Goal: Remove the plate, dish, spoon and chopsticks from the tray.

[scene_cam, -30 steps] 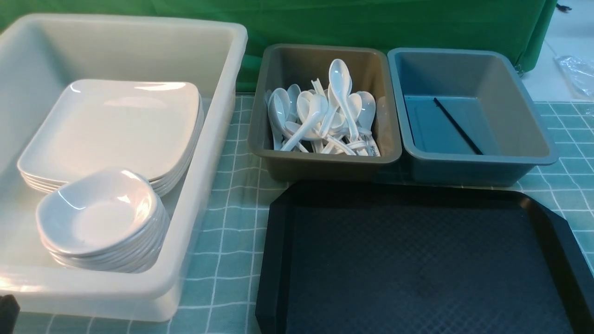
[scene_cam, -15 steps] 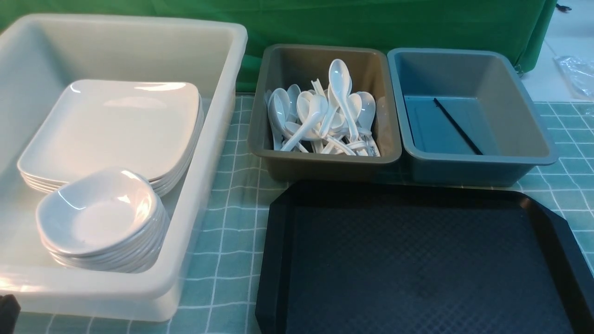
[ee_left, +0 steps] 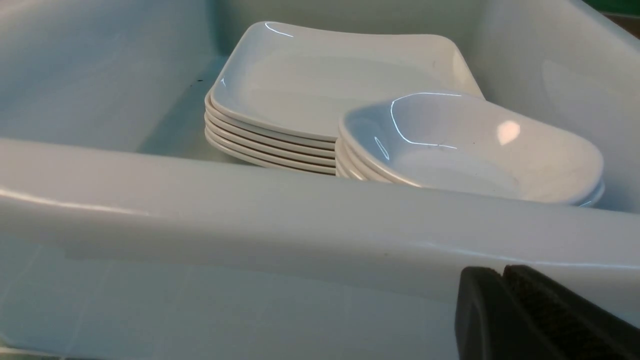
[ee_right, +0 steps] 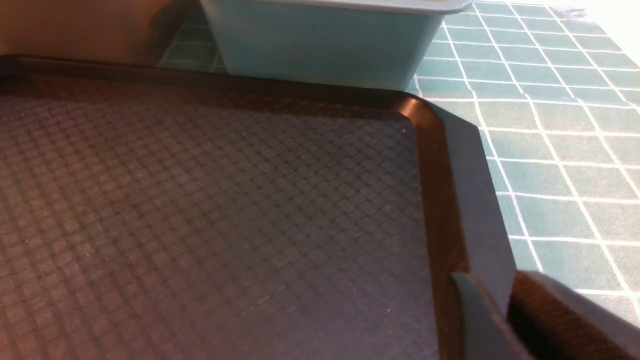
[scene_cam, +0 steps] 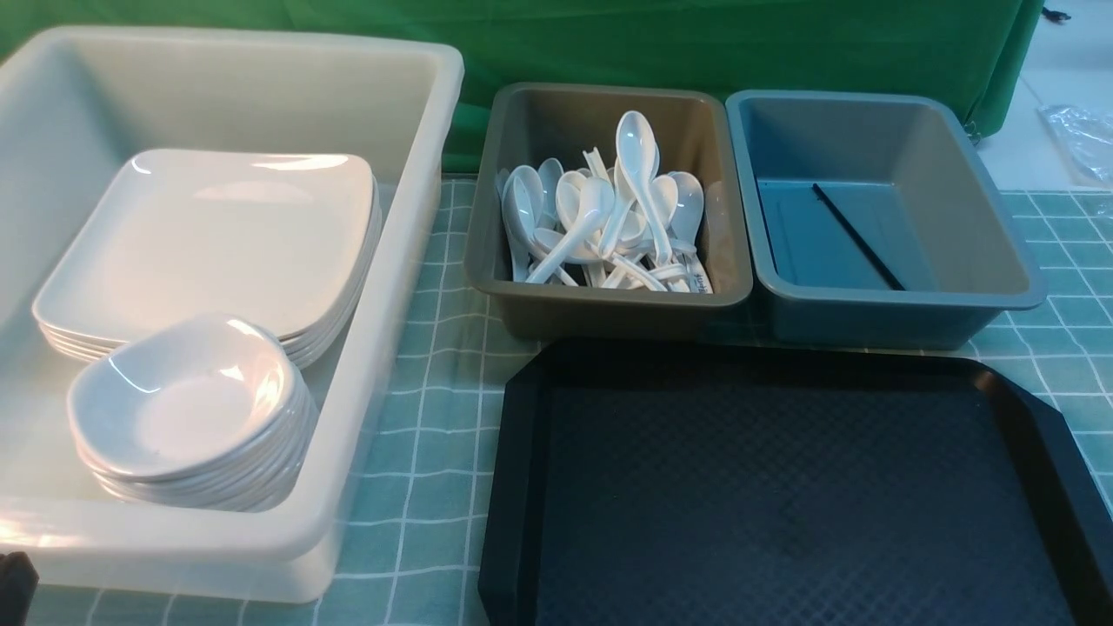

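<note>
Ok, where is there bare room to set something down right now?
The tray floor is bare. The blue tub holds only chopsticks. Cloth lies open between white bin and tray. Crowded: the spoon tub, and the bin's near end with plates and dishes.

Black tray (scene_cam: 783, 487) bare; plate (scene_cam: 209, 235), dish (scene_cam: 187, 404) stacked in white tub (scene_cam: 383, 365).

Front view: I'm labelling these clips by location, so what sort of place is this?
Probably a staged dish-sorting station, canteen style: a black tray on a checked cloth, a white tub of stacked plates and dishes, a tub of spoons, and a green backdrop.
</note>
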Controlling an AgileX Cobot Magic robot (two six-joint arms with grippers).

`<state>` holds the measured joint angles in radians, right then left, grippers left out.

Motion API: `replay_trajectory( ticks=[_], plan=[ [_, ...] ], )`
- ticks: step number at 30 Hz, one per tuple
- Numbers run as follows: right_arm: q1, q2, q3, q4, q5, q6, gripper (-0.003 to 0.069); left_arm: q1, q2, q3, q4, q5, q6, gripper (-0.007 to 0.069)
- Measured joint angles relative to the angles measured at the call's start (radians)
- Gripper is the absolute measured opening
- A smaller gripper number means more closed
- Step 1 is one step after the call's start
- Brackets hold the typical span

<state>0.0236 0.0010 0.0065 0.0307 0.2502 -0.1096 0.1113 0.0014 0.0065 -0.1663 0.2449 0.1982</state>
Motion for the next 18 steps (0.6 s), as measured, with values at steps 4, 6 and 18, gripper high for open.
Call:
replay_trajectory(
  ticks=[4, 6, 18],
  plan=[
    [0.000, 0.000, 0.000, 0.000, 0.000, 0.000, 0.0183, 0.000, 0.000, 0.000, 0.000, 0.000, 0.000, 0.0015],
    [0.000, 0.000, 0.000, 0.000, 0.000, 0.000, 0.0190, 0.000, 0.000, 0.000, 0.000, 0.000, 0.000, 0.0015],
    [0.000, 0.000, 0.000, 0.000, 0.000, 0.000, 0.0211, 0.000, 0.000, 0.000, 0.000, 0.000, 0.000, 0.0016]
  ],
)
